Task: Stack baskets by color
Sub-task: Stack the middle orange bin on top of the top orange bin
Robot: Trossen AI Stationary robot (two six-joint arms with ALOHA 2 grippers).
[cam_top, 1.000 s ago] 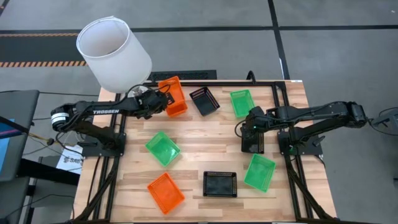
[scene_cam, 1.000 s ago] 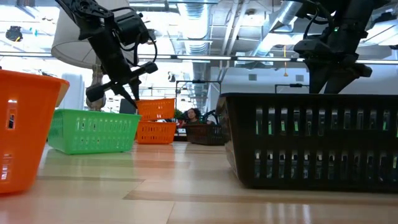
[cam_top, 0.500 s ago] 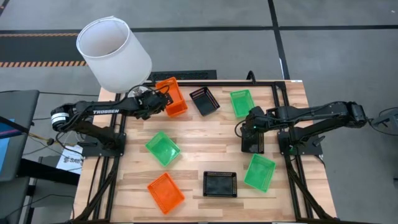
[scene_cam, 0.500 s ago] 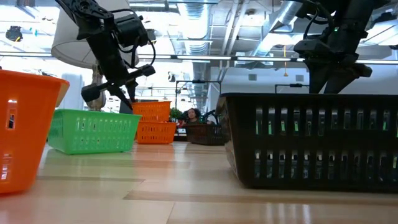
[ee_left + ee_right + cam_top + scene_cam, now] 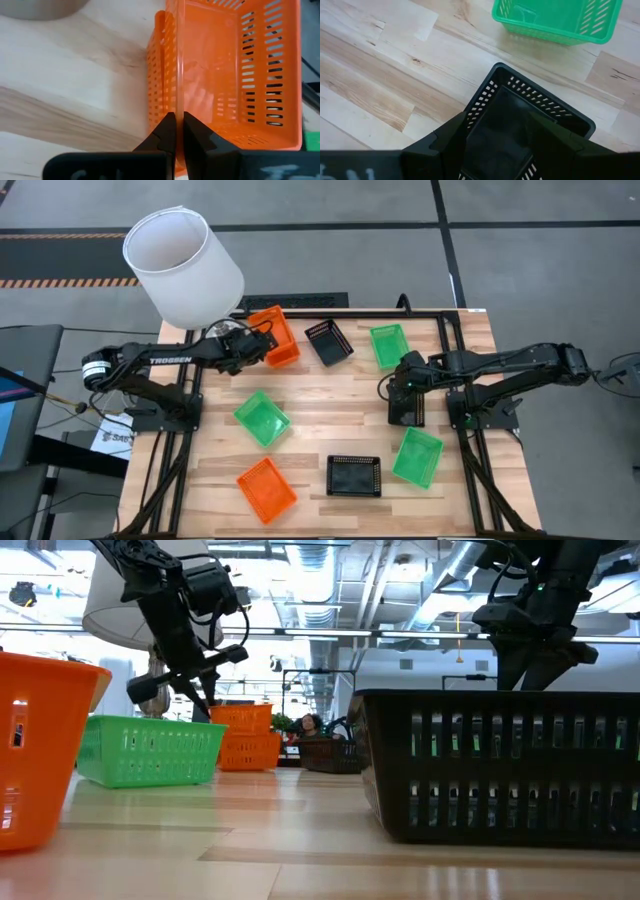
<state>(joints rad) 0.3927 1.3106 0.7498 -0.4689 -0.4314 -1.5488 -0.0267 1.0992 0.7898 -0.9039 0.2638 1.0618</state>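
- The orange basket [image 5: 227,75] sat at the table's far edge on the left, nested over a second orange one, its wall pinched between the closed fingers of the left gripper [image 5: 176,131].
- Judged step: seating the orange stack; next, release cleanly.
- The right gripper [image 5: 405,385] hung over a black basket [image 5: 520,117] mid-right, fingers part open.

The wooden table [image 5: 330,405] carries orange, green and black baskets [image 5: 260,418].

Orange baskets [image 5: 276,336], green baskets [image 5: 262,418] and black baskets [image 5: 354,475] with slotted walls sit on pale wood-grain table [image 5: 330,405].
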